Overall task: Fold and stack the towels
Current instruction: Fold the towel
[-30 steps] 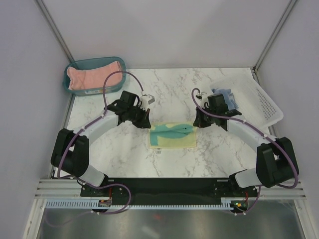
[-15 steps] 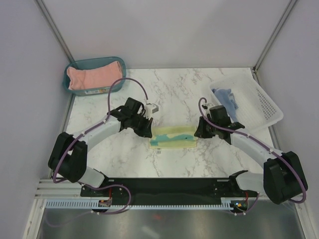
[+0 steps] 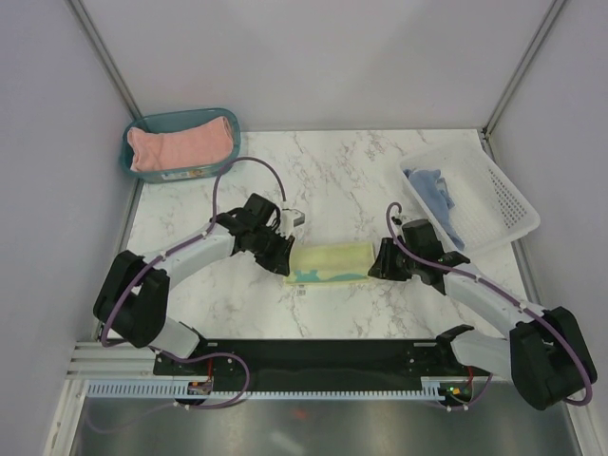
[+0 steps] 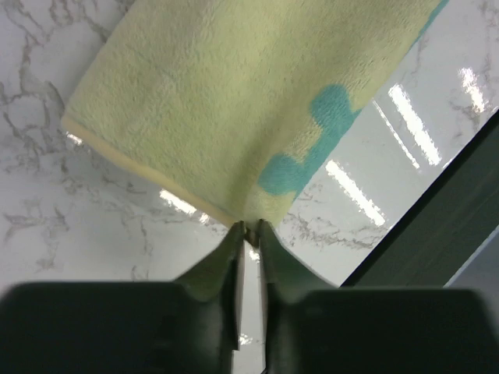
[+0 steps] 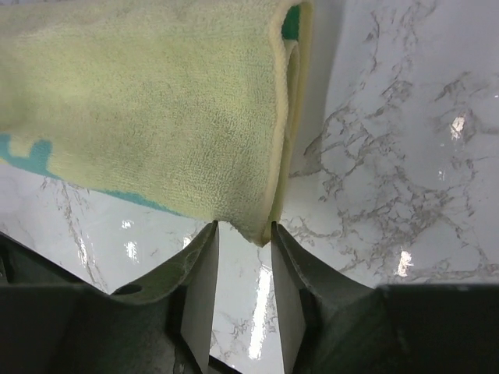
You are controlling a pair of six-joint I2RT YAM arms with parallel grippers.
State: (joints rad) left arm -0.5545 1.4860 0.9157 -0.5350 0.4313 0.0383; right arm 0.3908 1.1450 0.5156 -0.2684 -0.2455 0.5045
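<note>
The pale yellow towel (image 3: 329,261) bears teal print; the salmon-pink towel (image 3: 180,145) and light blue towel (image 3: 435,190) are plain; the table (image 3: 332,180) is grey-veined white marble.

You face a white marble table (image 3: 332,171), glossy, with grey veins. Plain pale grey walls (image 3: 313,57) close it in at the back and on both sides. A metal post (image 3: 105,57) slants up at each back corner. Overhead light lays bright streaks (image 4: 409,117) on the marble. A dull metal sheet (image 3: 332,427) lies below the near edge.
</note>
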